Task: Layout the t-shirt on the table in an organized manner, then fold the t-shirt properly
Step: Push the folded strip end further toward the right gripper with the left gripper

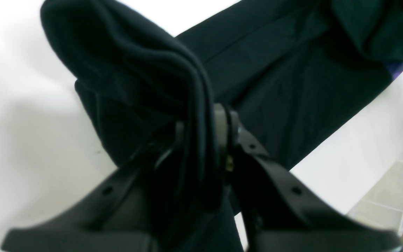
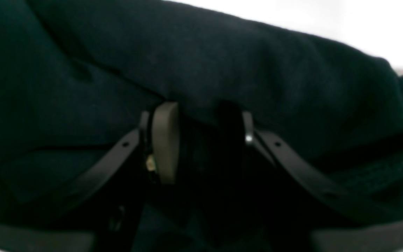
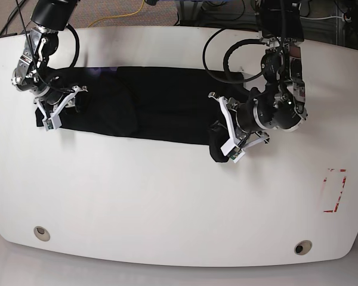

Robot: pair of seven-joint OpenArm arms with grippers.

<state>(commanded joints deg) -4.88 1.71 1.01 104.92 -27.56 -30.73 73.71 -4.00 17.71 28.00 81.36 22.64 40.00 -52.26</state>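
One t-shirt (image 3: 149, 104), black, stretched in a long band across the far half of the table (image 3: 167, 202). Soft, light, limp: likely to sag and bunch between holds, so best taken at hems or corners, both ends at once. Left gripper (image 1: 205, 129) clamped on a thick bunched fold at the band's end nearer the red tape rectangle (image 3: 334, 190). Right gripper (image 2: 201, 115) partly parted, cloth bunched between, at the opposite end. Two grommet holes (image 3: 41, 233).

t-shirt (image 3: 161, 104) on table (image 3: 167, 196) — (far half)
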